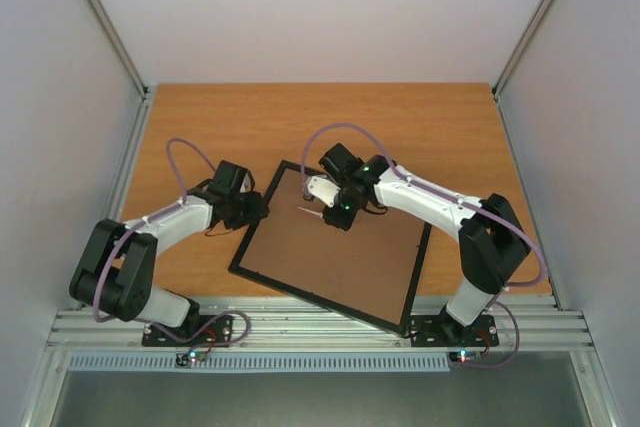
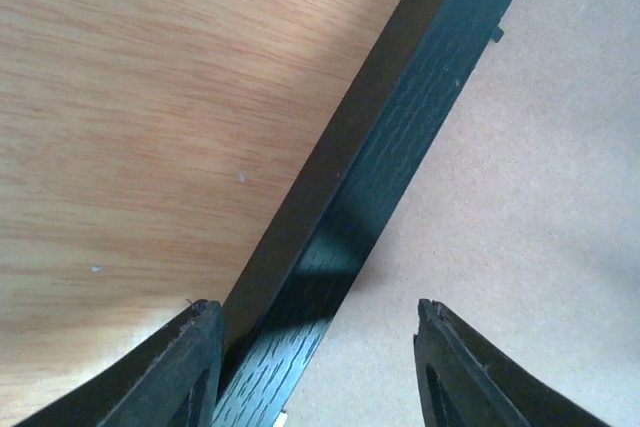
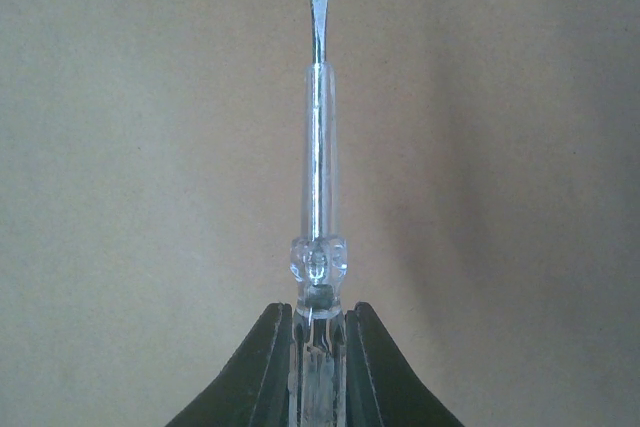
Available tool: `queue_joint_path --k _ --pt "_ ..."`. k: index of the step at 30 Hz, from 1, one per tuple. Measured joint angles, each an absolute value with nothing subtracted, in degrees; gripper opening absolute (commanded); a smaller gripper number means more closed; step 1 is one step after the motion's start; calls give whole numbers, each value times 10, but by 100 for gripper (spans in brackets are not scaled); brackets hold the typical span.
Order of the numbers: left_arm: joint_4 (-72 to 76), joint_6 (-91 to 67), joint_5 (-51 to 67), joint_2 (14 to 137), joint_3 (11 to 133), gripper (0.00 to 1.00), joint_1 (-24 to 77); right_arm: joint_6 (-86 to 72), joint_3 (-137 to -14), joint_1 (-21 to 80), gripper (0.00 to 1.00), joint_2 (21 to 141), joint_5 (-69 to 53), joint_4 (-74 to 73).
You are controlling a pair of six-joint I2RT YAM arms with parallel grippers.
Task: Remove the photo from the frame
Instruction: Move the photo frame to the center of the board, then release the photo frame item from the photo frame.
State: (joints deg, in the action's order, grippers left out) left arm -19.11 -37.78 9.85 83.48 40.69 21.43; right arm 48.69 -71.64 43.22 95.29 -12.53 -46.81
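no readable text, labels, brands, numbers or signs anywhere

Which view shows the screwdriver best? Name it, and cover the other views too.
Right wrist view: the screwdriver fills the centre, flat blade and clear handle sharp, held in the right jaws. Top external shows only a small pale sliver over the frame's back. Left wrist shows none of it.

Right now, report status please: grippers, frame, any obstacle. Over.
Left gripper open, straddling frame rim. Right gripper shut on screwdriver, blade over backing board. Frame face down, photo not visible.
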Motion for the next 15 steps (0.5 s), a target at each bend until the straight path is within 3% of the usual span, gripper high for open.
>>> queue_joint_path --k 15 --pt "-144 -394 232 824 360 64 94 566 -884 438 1 1098 -126 -583"
